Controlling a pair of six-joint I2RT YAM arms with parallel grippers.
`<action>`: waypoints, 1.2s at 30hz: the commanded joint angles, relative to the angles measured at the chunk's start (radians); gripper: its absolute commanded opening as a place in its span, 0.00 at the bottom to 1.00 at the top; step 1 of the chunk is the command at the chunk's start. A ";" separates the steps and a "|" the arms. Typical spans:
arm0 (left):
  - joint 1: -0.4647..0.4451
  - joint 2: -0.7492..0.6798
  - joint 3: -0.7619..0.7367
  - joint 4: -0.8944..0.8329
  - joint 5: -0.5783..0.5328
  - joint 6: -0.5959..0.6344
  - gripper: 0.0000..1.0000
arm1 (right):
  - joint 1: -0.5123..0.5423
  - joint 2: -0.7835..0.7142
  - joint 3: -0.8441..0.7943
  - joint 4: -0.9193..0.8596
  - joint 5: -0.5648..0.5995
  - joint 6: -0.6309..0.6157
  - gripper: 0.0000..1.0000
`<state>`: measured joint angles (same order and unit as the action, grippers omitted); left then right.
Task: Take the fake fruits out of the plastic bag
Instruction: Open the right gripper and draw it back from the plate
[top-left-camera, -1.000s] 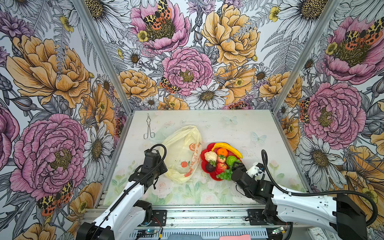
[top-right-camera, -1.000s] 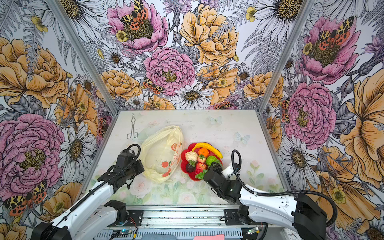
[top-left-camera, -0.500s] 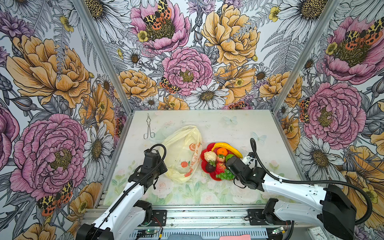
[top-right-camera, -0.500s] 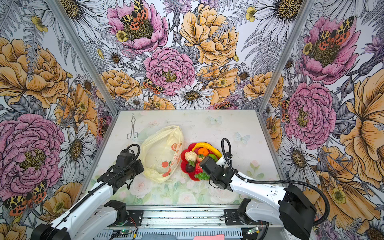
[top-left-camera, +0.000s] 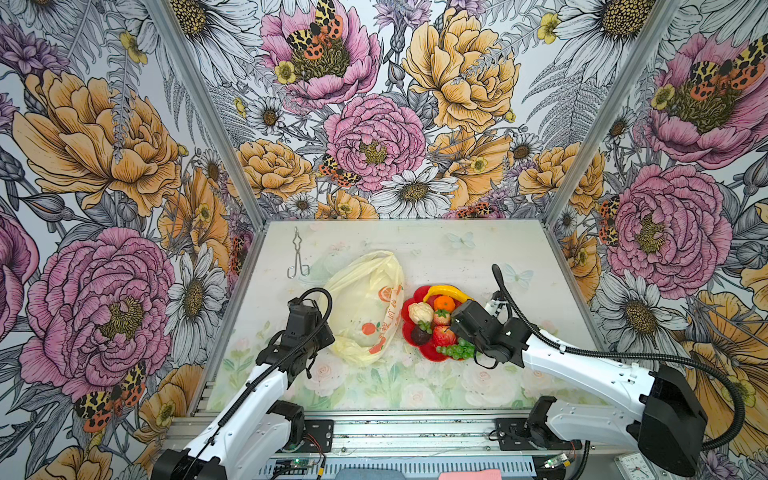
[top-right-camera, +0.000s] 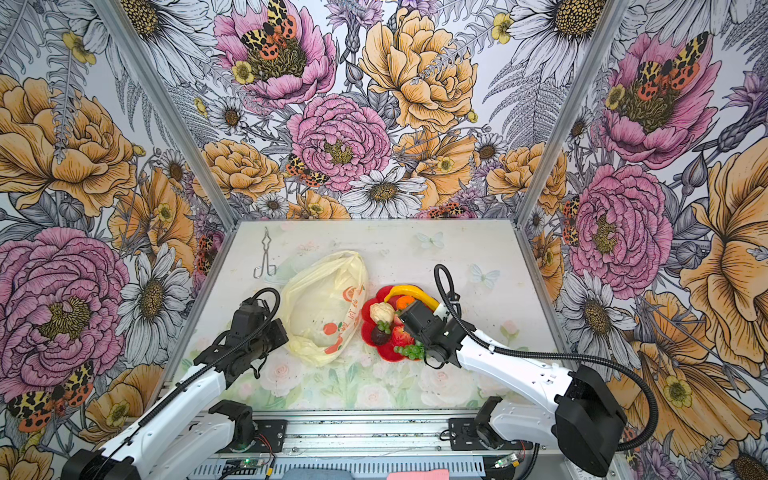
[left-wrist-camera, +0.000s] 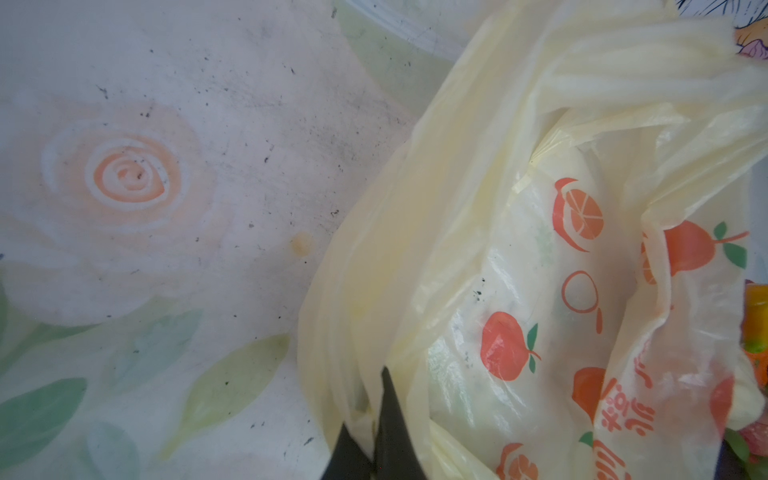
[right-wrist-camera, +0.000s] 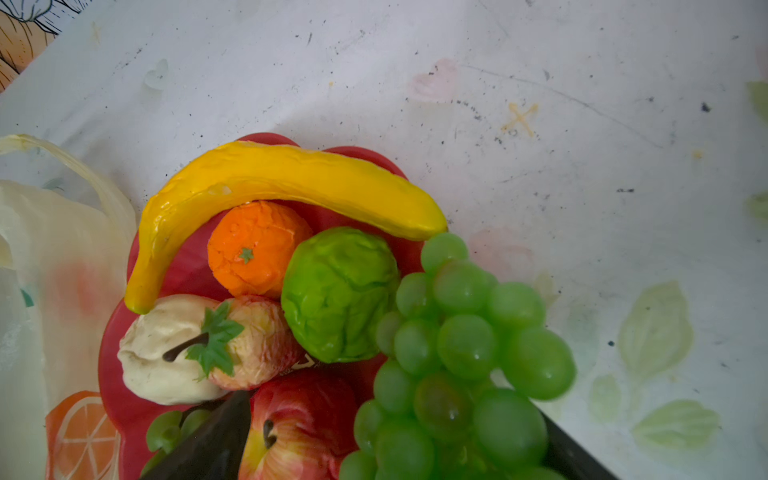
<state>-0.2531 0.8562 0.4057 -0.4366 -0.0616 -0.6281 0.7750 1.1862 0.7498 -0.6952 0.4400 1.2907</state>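
Note:
The pale-yellow plastic bag (top-left-camera: 365, 307) lies crumpled at the table's middle, and my left gripper (left-wrist-camera: 370, 415) is shut on a fold of its near-left edge. The fake fruits lie outside it on a red flower-shaped plate (top-left-camera: 428, 354): banana (right-wrist-camera: 286, 183), orange (right-wrist-camera: 255, 249), green round fruit (right-wrist-camera: 340, 295), cream bumpy piece (right-wrist-camera: 162, 357), strawberry (right-wrist-camera: 257, 340), apple (right-wrist-camera: 303, 424), grape bunch (right-wrist-camera: 465, 357) and a dark brown one (top-left-camera: 419, 334). My right gripper (right-wrist-camera: 395, 407) hangs over the plate's right half, open, its fingers wide apart on either side of the apple and grapes.
Metal tongs (top-left-camera: 298, 259) lie at the back left, near the left wall. The bag touches the plate's left rim. Floral walls close the table on three sides; the arm bases and a rail stand along the front edge.
The right gripper has turned, staying above the plate's right part, now covering the green round fruit in both top views, and its jaws have widened. The left arm and the bag have stayed put.

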 joint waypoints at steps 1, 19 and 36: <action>-0.006 -0.013 -0.005 0.020 0.003 0.013 0.00 | -0.017 0.013 0.042 -0.017 -0.016 -0.061 0.96; -0.006 -0.019 -0.006 0.019 0.000 0.014 0.00 | -0.016 0.170 0.176 0.089 -0.163 -0.213 0.95; -0.004 -0.020 -0.007 0.019 0.000 0.013 0.00 | -0.042 0.111 0.164 -0.003 -0.227 -0.333 1.00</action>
<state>-0.2531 0.8505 0.4057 -0.4366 -0.0620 -0.6277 0.7448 1.3293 0.8989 -0.6716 0.2314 1.0069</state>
